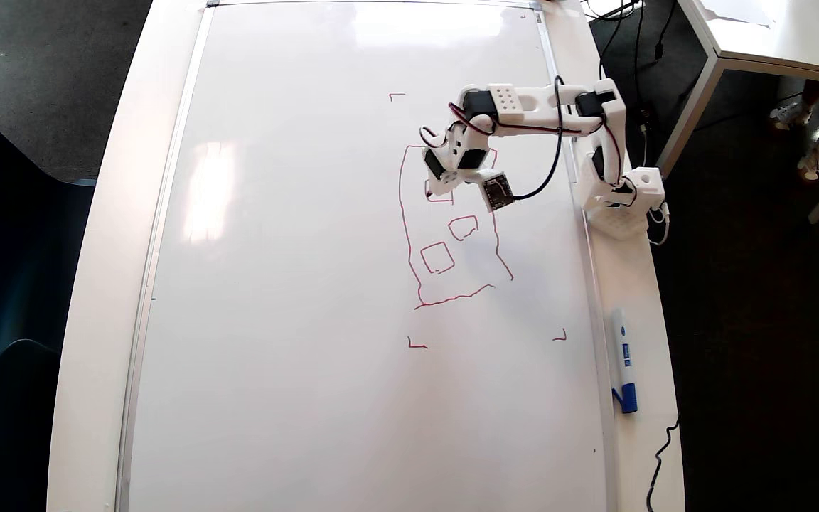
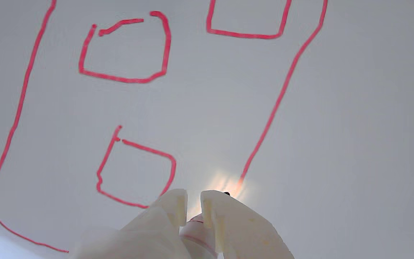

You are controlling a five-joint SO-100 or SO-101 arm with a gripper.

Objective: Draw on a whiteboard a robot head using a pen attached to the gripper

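Overhead view shows the whiteboard [image 1: 296, 284] covering most of the bench [image 1: 107, 235], with the white arm's gripper [image 1: 440, 186] lowered over the upper part of the red robot head [image 1: 452, 249] outline. Wrist view shows the jaws nearly closed on the pen [image 2: 194, 230], whose white barrel with a red band sits between them, close to the board beside the lower small square. A blue-capped marker [image 1: 623, 370] lies on the bench just off the board's right frame.

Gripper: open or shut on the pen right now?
Shut on the pen. In the wrist view the gripper shows its two white fingers close together with the barrel wedged in the narrow gap between them.
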